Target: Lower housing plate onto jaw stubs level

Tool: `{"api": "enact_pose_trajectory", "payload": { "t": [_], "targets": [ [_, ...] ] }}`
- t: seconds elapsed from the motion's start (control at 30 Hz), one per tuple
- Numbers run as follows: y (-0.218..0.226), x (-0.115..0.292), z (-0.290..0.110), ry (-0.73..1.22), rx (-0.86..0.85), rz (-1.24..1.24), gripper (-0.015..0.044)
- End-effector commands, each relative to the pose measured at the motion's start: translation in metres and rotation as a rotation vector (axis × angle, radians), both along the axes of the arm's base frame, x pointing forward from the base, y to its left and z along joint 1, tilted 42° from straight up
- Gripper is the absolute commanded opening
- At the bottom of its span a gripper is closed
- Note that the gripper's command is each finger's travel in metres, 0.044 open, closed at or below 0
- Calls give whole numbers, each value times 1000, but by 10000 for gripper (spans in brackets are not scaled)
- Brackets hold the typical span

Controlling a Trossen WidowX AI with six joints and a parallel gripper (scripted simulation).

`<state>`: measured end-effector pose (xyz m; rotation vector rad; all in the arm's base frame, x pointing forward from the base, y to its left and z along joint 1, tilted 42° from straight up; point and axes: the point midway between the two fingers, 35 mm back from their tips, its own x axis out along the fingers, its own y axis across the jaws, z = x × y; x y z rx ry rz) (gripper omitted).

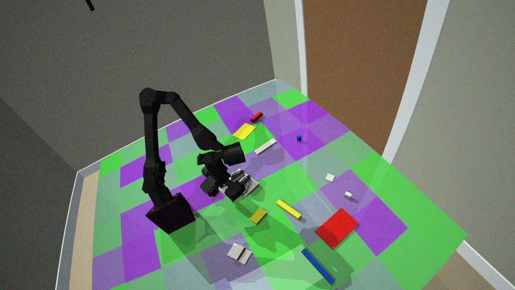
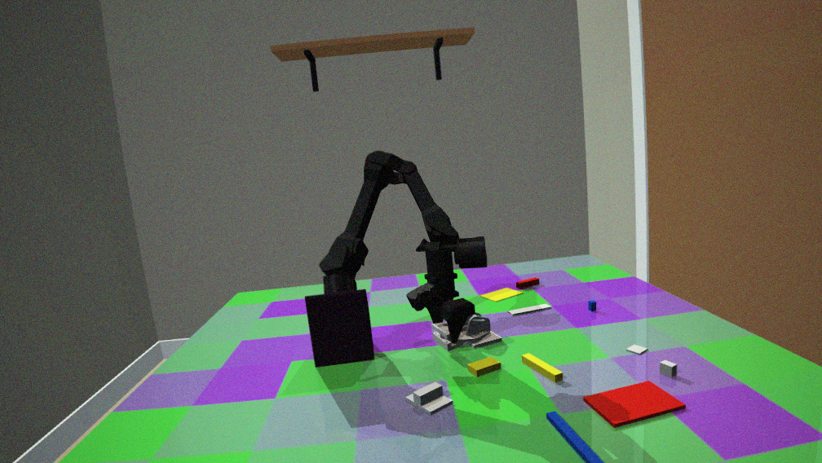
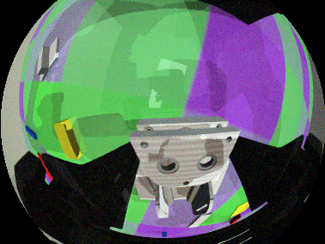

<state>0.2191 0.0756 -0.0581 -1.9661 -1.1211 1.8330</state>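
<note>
Gripper (image 1: pixel 236 183) (image 2: pixel 460 328) (image 3: pixel 184 142): fingers wide, closed on the plate's edges. Plate (image 3: pixel 172 148): held just above the base (image 3: pixel 148 189). Advisable: align holes over stubs, keep level, lower straight, release only once seated, withdraw upward.

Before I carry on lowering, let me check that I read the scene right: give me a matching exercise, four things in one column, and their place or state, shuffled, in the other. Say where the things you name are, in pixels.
1. Pale grey housing plate with two large round holes (image 3: pixel 186 148)
2. Flat red rectangular plate (image 1: pixel 336 228) (image 2: pixel 634 403)
3. Long blue bar (image 1: pixel 318 266) (image 2: pixel 572 437)
4. Small blue block (image 1: pixel 298 138) (image 2: pixel 591 306)

A. Lying on a purple square, towards the brown door panel (image 1: pixel 360 72) (image 2: pixel 730 172)
B. Between the black gripper's fingers
C. Lying nearest the exterior camera of the four
D. Lying flat beside two small white pieces (image 1: pixel 330 177) (image 2: pixel 636 349)

Pairs: 1-B; 2-D; 3-C; 4-A
</note>
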Motion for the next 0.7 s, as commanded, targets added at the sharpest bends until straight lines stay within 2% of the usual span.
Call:
{"api": "enact_pose_trajectory", "payload": {
  "t": [0.0,0.67],
  "targets": [
    [1,-2,-1,7,5,-3,351],
    [4,-2,-4,7,5,-3,351]
  ]
}}
